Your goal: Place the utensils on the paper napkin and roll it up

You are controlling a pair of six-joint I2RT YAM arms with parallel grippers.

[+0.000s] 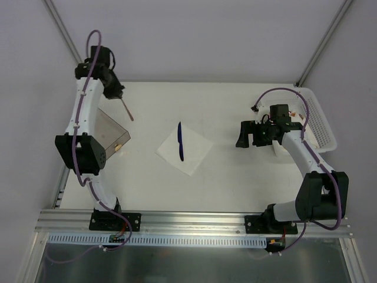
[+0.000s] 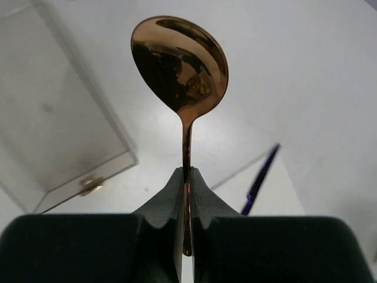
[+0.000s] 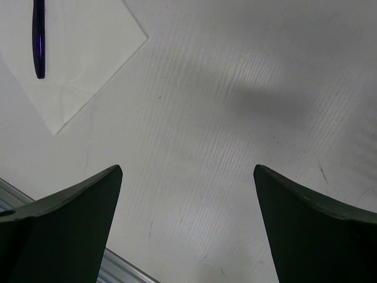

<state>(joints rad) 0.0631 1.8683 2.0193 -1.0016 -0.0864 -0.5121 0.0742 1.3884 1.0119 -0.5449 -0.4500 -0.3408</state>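
White table (image 1: 235, 183) across the middle, matte. Up close its surface shows fine ribbing and a few small dark scuffs (image 3: 322, 173). Pale lavender-grey wall panels (image 1: 194, 35) close it in at the back and on both sides. Two metal struts run up diagonally, one from the far left corner (image 1: 63, 29), one from the far right (image 1: 325, 40). An aluminium rail (image 1: 194, 219) lines the near edge, with a slotted white strip (image 1: 177, 240) just below. The light is soft and even, the shadows faint.

Obscured areas, left wrist view
The spoon (image 2: 179, 71) handle's lower end shows between my left fingers; the gold piece (image 2: 89, 185) in the clear container (image 2: 53, 124) is blurred, possibly a utensil.
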